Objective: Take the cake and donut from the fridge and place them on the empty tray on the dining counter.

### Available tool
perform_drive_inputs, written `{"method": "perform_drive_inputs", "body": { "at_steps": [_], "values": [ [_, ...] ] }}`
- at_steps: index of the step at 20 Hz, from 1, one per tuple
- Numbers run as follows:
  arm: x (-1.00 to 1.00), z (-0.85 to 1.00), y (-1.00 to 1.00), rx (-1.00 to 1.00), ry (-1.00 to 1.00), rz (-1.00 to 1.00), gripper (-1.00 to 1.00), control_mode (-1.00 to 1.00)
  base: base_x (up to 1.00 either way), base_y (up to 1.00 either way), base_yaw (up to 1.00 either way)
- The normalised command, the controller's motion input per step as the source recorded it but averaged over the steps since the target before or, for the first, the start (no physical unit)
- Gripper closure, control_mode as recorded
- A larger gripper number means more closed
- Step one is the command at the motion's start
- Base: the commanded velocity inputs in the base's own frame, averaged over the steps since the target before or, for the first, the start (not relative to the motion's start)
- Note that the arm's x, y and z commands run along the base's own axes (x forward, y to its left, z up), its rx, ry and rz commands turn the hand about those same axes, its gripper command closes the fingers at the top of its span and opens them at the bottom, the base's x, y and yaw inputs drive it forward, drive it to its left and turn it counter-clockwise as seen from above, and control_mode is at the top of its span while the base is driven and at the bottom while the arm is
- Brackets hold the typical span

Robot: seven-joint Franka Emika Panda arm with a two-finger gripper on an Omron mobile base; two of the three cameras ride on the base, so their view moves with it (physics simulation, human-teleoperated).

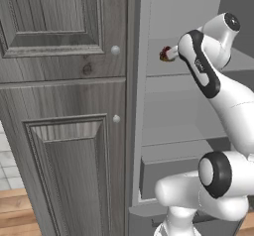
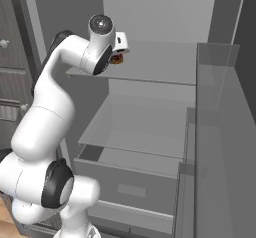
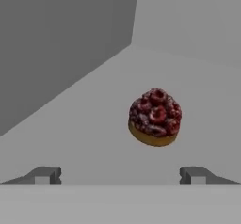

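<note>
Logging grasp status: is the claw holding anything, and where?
Nothing is held. The claw is open, short of the cake on the fridge shelf.

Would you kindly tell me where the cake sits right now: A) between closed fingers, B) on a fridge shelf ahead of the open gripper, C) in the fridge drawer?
B: the cake rests on the fridge shelf, ahead of the gripper, whose fingertips stand wide apart and clear of it.

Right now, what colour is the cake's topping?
Dark red, berry-like lumps over a tan-brown base; the cake shows best in the hand view.
</note>
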Motion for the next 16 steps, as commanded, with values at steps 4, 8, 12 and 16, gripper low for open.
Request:
{"method": "perform_drive_inputs", "body": {
  "at_steps": [4,8,12,16],
  "values": [
    [0.31,-0.09,-0.05,0.0,0.04,0.0,-1.0,-1.0,0.0,0.0,0.0],
    [0.32,-0.09,-0.04,0.0,0.05,0.0,-1.0,-1.0,0.0,0.0,0.0],
    [0.34,-0.11,0.0,0.0,0.05,0.0,-1.0,-1.0,0.0,0.0,0.0],
    [0.35,-0.14,0.0,0.0,0.05,0.0,-1.0,-1.0,0.0,0.0,0.0]
  ]
}}
